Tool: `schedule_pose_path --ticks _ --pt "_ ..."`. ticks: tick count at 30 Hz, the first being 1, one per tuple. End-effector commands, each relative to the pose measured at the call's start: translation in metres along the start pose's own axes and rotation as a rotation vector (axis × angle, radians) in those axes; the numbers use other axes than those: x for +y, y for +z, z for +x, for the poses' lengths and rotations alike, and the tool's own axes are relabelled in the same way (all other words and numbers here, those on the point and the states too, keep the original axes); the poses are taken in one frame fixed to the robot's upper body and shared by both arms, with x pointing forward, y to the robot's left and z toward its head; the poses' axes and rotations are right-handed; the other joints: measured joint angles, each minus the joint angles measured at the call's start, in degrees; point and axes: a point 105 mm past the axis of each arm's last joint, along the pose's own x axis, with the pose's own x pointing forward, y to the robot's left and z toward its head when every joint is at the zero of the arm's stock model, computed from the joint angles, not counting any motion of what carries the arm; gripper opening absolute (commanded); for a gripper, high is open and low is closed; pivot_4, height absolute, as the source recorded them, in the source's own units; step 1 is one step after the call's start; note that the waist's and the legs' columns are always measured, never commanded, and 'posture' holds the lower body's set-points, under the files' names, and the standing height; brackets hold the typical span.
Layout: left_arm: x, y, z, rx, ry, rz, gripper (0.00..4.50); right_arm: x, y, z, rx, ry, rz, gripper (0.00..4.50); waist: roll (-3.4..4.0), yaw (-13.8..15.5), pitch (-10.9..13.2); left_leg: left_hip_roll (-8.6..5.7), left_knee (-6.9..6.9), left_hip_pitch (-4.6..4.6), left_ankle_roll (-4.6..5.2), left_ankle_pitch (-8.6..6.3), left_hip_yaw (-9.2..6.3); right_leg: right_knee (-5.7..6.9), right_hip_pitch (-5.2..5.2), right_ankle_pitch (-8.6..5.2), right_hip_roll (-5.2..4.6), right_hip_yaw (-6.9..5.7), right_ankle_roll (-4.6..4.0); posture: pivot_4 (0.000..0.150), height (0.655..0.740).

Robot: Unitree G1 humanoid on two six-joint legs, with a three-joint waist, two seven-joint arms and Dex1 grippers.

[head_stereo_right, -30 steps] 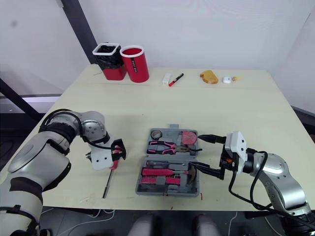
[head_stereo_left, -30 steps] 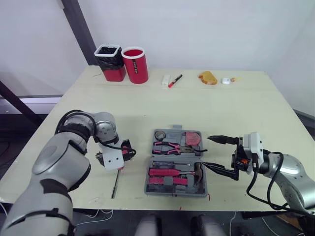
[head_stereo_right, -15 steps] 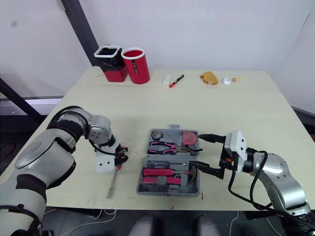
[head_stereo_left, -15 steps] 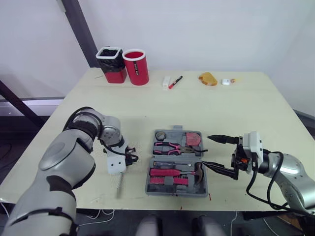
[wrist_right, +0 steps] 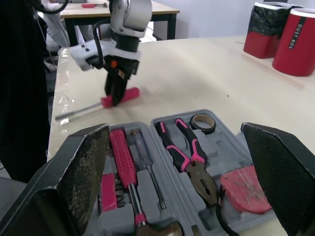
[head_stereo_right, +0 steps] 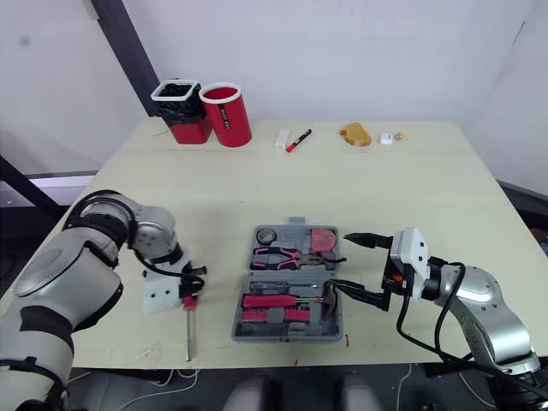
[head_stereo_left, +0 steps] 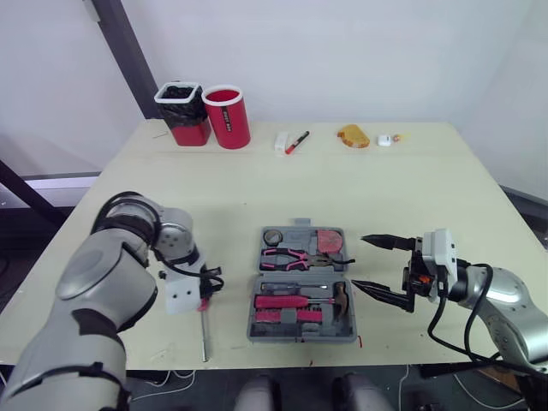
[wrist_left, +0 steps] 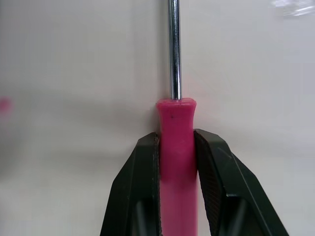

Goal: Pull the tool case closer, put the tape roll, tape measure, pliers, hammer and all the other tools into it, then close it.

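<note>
**Left gripper takes the screwdriver beside the open case**
Your left gripper [wrist_left: 176,140] clamps the pink screwdriver [wrist_left: 176,118], which lies at 9 o'clock of the open tool case [head_stereo_left: 300,332]. The left wrist view shows you the pinch; from the head, the gripper covers most of the handle. Your right gripper [head_stereo_left: 360,262] gapes wide at the case's 3 o'clock.

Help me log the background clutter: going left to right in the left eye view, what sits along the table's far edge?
black-lined red bin → red canister → white block → red marker → orange-yellow object → small white object
</note>
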Motion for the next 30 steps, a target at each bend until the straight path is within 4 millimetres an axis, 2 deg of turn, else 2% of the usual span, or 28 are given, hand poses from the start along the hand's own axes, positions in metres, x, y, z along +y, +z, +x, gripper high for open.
schedule_pose_path --ticks 1,5,11,13,17,22,30 --pt "-0.005 -0.01 -0.026 0.064 0.089 -0.084 0.54 -0.002 0.011 0.001 -0.034 0.0 -0.044 4.5 -0.12 0.17 0.06 0.0 0.0 -0.02 0.0 0.0 0.0 0.0 0.0 0.0 -0.01 -0.02 0.0 0.15 0.74" --pt "-0.007 -0.019 -0.048 0.129 0.186 -0.174 0.54 -0.002 0.011 0.002 -0.037 0.003 -0.042 4.5 -0.18 0.69 0.07 0.01 0.07 -0.08 0.0 0.0 -0.02 0.01 0.0 0.0 -0.05 -0.1 0.01 0.15 0.74" --pt "0.001 -0.037 -0.089 0.23 0.386 -0.353 0.54 -0.001 0.011 0.002 -0.04 0.002 -0.036 4.5 -0.22 0.65 0.09 0.02 0.11 -0.1 0.0 0.0 -0.05 0.06 0.0 0.01 -0.04 -0.13 0.02 0.15 0.74" --pt "0.007 -0.047 -0.103 0.25 0.491 -0.475 0.54 0.0 0.01 0.002 -0.04 0.002 -0.034 4.5 -0.22 0.54 0.09 0.02 0.13 -0.1 0.0 0.0 -0.06 0.09 -0.01 0.01 -0.04 -0.13 0.02 0.15 0.74" --pt "0.027 -0.056 -0.125 0.115 0.72 -0.781 0.54 -0.003 0.012 0.003 -0.072 -0.018 -0.011 4.5 -0.21 0.24 0.09 0.03 0.19 -0.1 0.0 0.0 -0.09 0.2 -0.01 0.0 -0.04 -0.14 0.02 0.15 0.74" --pt "0.043 -0.054 -0.131 -0.067 0.941 -1.05 0.54 -0.004 0.011 0.001 -0.06 -0.011 -0.015 4.5 -0.22 -0.21 0.1 0.05 0.41 -0.08 0.0 0.0 -0.06 0.5 -0.08 -0.01 -0.04 -0.07 0.02 0.15 0.74" --pt "0.048 -0.036 -0.125 -0.29 1.134 -1.413 0.54 -0.004 0.009 0.002 -0.06 -0.002 -0.01 4.5 -0.23 -0.03 0.11 0.06 0.57 -0.08 0.0 0.0 -0.15 0.79 -0.14 -0.02 0.01 -0.1 0.0 0.15 0.74"
